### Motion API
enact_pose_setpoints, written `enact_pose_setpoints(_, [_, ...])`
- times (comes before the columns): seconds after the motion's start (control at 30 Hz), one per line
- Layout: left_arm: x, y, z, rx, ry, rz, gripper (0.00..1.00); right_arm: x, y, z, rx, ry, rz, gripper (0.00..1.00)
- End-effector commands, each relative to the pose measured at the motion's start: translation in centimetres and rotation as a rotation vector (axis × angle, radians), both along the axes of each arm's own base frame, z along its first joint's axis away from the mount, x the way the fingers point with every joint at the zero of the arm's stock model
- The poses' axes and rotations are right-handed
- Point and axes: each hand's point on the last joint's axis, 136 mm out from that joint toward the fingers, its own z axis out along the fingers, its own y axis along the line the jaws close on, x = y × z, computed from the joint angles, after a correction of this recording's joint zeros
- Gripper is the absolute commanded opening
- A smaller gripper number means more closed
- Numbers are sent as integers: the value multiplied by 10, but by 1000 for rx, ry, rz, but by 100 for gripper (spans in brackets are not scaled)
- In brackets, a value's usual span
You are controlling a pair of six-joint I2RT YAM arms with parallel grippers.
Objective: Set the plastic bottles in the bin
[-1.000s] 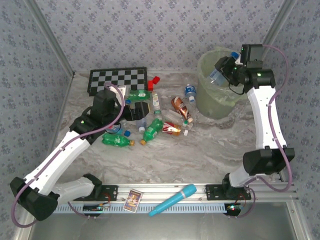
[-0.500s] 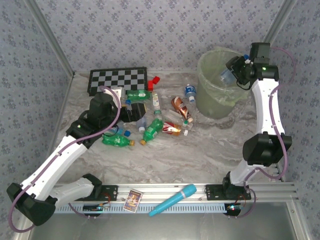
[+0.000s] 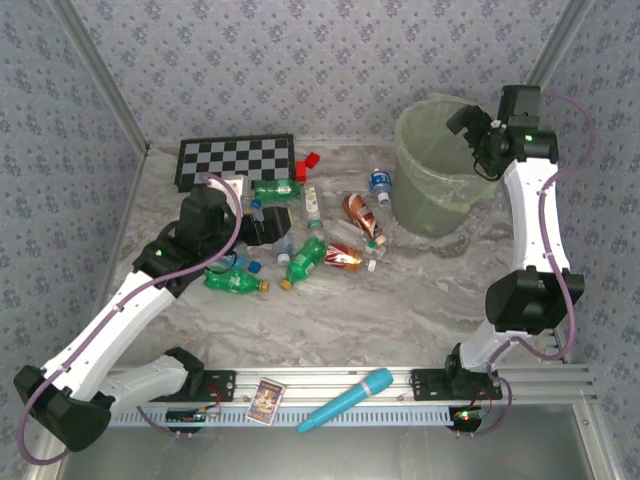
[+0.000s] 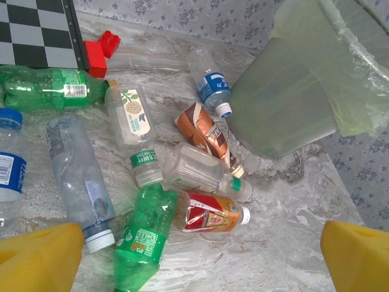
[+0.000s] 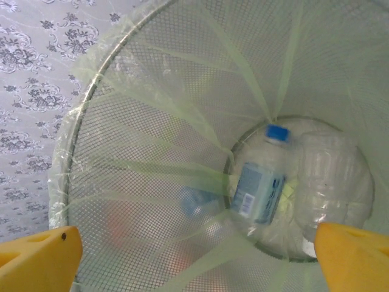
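My right gripper [image 3: 468,124] [image 5: 197,261] hangs open over the mouth of the bin [image 3: 428,170] [image 5: 91,103], with nothing between its yellow fingertips [image 5: 37,258]. On the bin's bottom lies a clear bottle with a blue cap and label [image 5: 260,185], beside another clear bottle [image 5: 335,182]. My left gripper [image 3: 268,221] [image 4: 197,267] is open above the pile of plastic bottles on the table: a green one [image 4: 141,234] [image 3: 304,259], a red-labelled one [image 4: 209,213], a brown one [image 4: 203,129], clear ones [image 4: 209,82]. None is held.
A checkerboard [image 3: 236,160] lies at the back left with a red block [image 3: 307,163] beside it. A turquoise microphone-shaped object [image 3: 347,399] and a small card [image 3: 266,398] rest on the front rail. The bin [image 4: 285,103] stands at the back right corner.
My right gripper has moved slightly right over the bin and opened; the blue-capped bottle it held has dropped inside. The left arm shifted slightly left, staying open.
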Motion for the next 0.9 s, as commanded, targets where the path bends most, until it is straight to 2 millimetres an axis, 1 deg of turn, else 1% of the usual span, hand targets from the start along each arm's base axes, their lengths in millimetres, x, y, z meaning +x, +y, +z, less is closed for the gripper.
enact_pose_setpoints(0.0, [-4, 2, 2, 12, -20, -2, 100, -21, 9, 33, -81, -60, 28, 100])
enact_pose_setpoints(0.13, [-5, 4, -6, 28, 0, 4, 100, -33, 21, 42, -141, -82, 60, 100])
enact_pose_setpoints(0.27, [-7, 6, -21, 53, 35, 5, 100, -45, 33, 50, -218, -97, 103, 100])
enact_pose_setpoints(0.37, [-10, 8, -33, 66, 65, 4, 100, -55, 49, 52, -285, -110, 158, 100])
enact_pose_setpoints(0.43, [-11, 8, -37, 67, 75, 1, 100, -61, 68, 53, -327, -126, 227, 100])
enact_pose_setpoints(0.57, [-13, 8, -42, 70, 84, -3, 100, -72, 100, 44, -454, -117, 336, 100])
enact_pose_setpoints(0.67, [-15, 7, -43, 66, 93, -9, 100, -76, 124, 29, -504, -98, 425, 100])
enact_pose_setpoints(0.87, [-18, 9, -42, 52, 94, -3, 100, -91, 183, -2, -600, -76, 669, 100])
